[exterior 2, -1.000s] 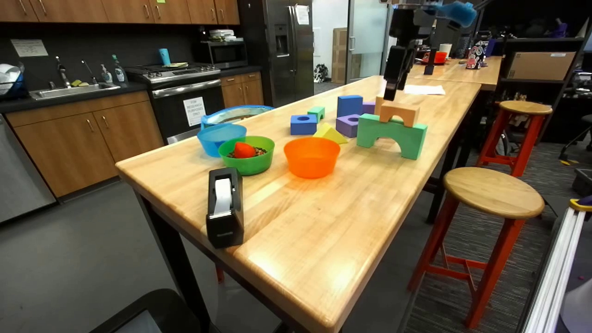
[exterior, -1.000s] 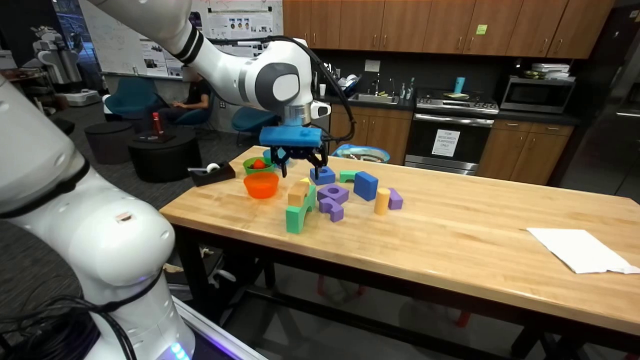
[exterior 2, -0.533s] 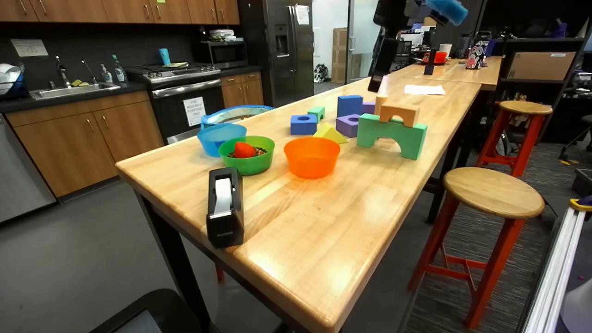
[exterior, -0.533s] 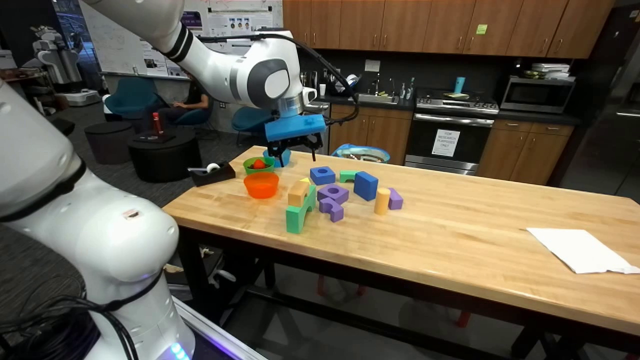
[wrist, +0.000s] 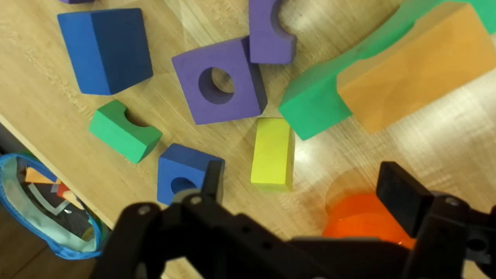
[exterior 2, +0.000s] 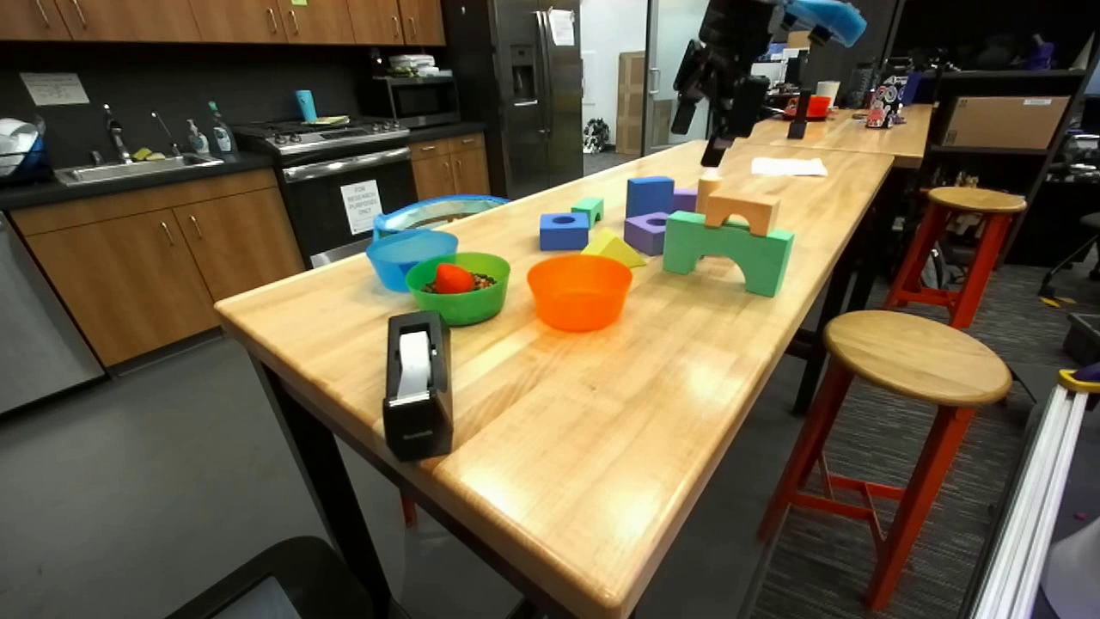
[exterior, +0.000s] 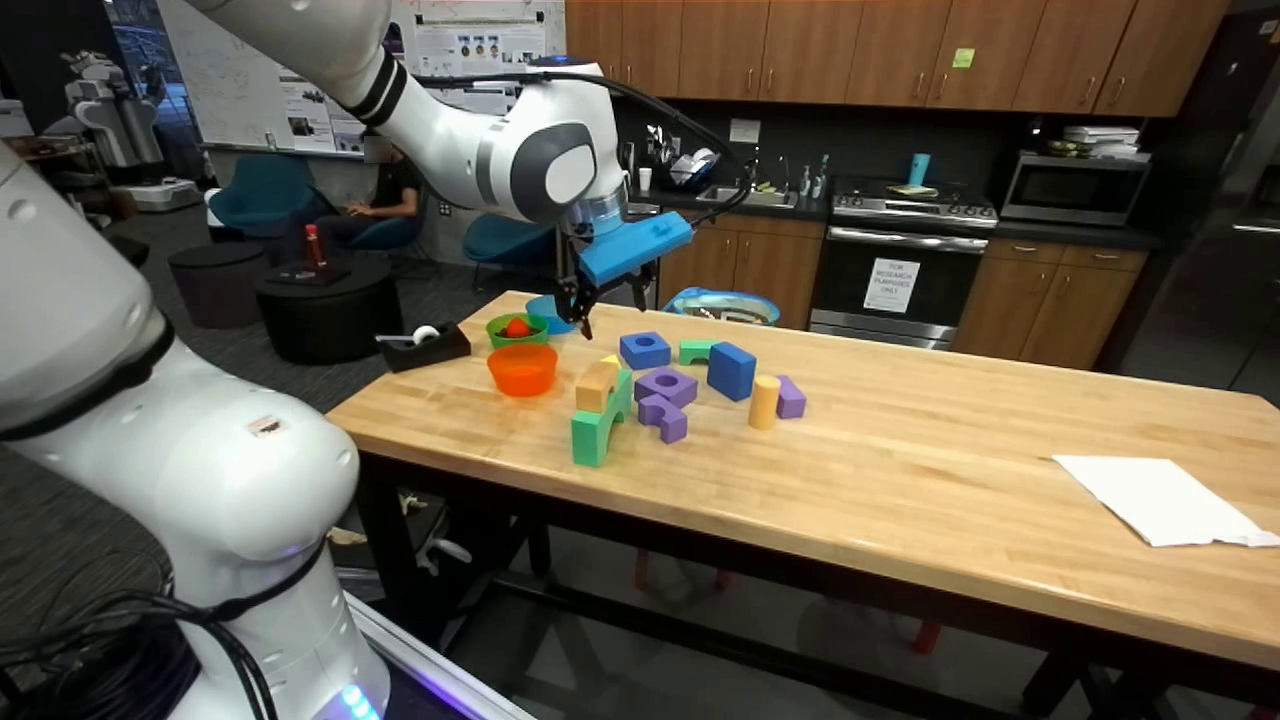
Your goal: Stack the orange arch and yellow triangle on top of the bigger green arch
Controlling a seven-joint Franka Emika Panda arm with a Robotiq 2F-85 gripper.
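Observation:
The bigger green arch [exterior 2: 765, 266] stands upright near the table's edge. The orange arch [exterior 2: 742, 209] rests on top of it, and both also show in the wrist view, the orange arch [wrist: 418, 69] overlying the green arch [wrist: 314, 106]. The yellow triangle [exterior 2: 612, 248] lies on the table beside the green arch; in the wrist view the yellow triangle [wrist: 272, 151] is near the green arch's end, and in an exterior view it is mostly hidden [exterior: 612, 361]. My gripper [wrist: 302, 182] is open and empty, above the table; it shows in both exterior views [exterior: 613, 312] [exterior 2: 696, 144].
An orange bowl [exterior 2: 580, 297], a green bowl [exterior 2: 468, 301] and a blue bowl [exterior 2: 400, 262] stand near the triangle. Purple blocks [wrist: 221, 83], blue blocks [wrist: 112, 50] and a smaller green arch [wrist: 126, 131] lie around it. A tape dispenser [exterior 2: 418, 387] sits at the table's end.
My gripper has moved up and away from the stacked arches, and then turned about its own axis. It stays open. The blocks have not moved.

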